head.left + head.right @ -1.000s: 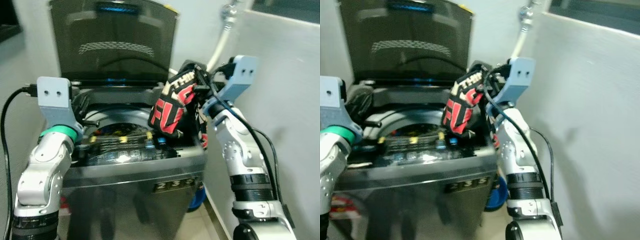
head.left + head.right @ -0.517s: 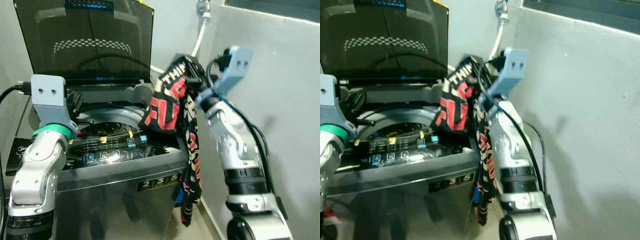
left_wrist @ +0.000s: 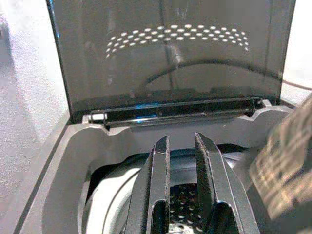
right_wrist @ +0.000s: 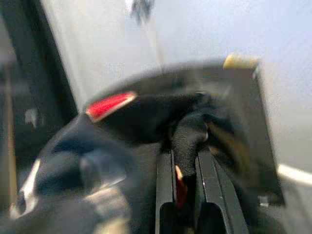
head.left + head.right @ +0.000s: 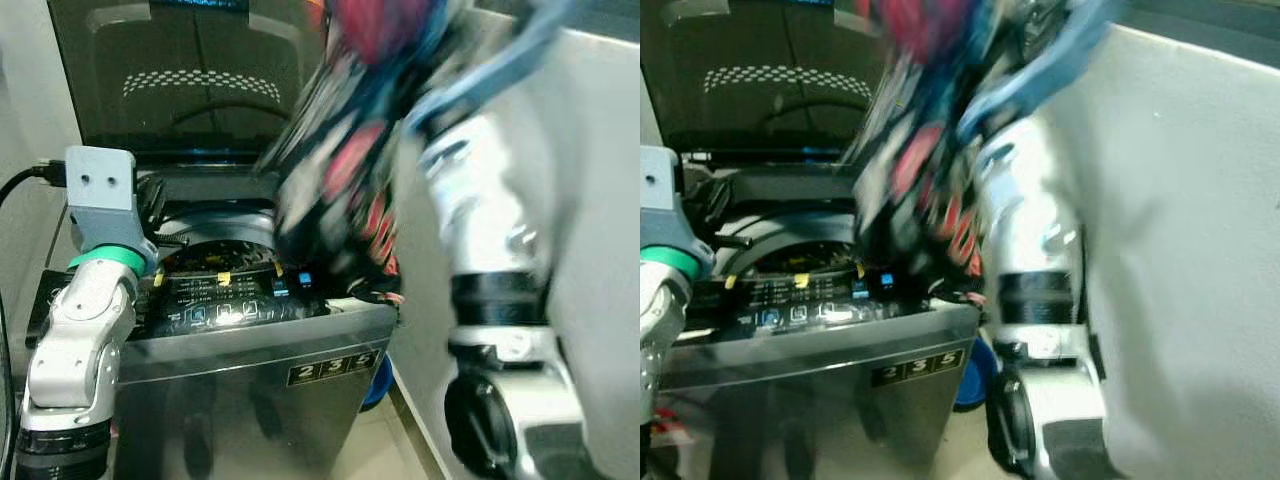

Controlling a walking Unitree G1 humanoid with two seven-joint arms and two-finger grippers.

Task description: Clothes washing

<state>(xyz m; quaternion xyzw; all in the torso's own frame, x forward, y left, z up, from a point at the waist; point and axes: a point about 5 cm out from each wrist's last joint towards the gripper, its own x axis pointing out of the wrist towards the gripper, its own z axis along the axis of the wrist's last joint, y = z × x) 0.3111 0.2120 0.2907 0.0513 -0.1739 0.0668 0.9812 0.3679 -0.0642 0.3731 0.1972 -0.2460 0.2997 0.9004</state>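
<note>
A top-loading washing machine [image 5: 250,345] stands in front of me with its dark lid [image 5: 190,80] raised. My right gripper [image 4: 184,161] is shut on a black and red garment [image 5: 340,190], held high over the washer's right side. The cloth is blurred and hangs down to the rim near the control panel [image 5: 230,310]. My left gripper [image 3: 181,141] hovers above the perforated drum [image 3: 185,200], its fingers slightly open and empty. The left arm [image 5: 95,200] stands at the washer's left front.
A grey wall [image 5: 600,200] runs close along the washer's right side, and my right arm [image 5: 485,230] stands in the narrow gap. A blue object [image 5: 378,380] sits on the floor at the washer's right foot. A white wall lies on the left.
The right arm has swung the garment upward and over the washer. Its long tail no longer hangs down the machine's front corner. The left arm has stayed in place.
</note>
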